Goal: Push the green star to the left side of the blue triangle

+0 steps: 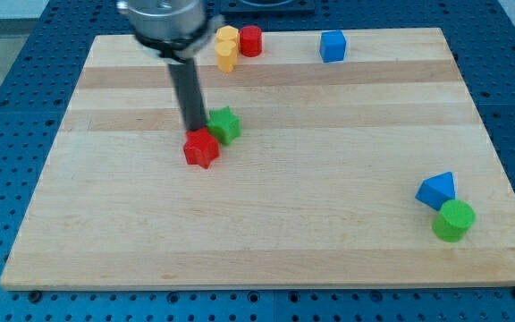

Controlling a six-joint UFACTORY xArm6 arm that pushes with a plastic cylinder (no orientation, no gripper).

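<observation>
My tip (194,131) – bare rod, no jaws, grips nothing – sits at left edge of green star (224,124), placed to shove it rightward; red star (201,148) touches just below, may drag along; blue triangle (436,190) well apart toward view's lower right, green cylinder (454,220) touching beneath it; path between looks clear.

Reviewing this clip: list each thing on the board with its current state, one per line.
my tip: down at the board, touching the green star's left edge, just above the red star
green star: touching the red star, far from the blue triangle
red star: below-left of green star
blue triangle: touching green cylinder
yellow block: beside red cylinder
blue cube: alone
</observation>
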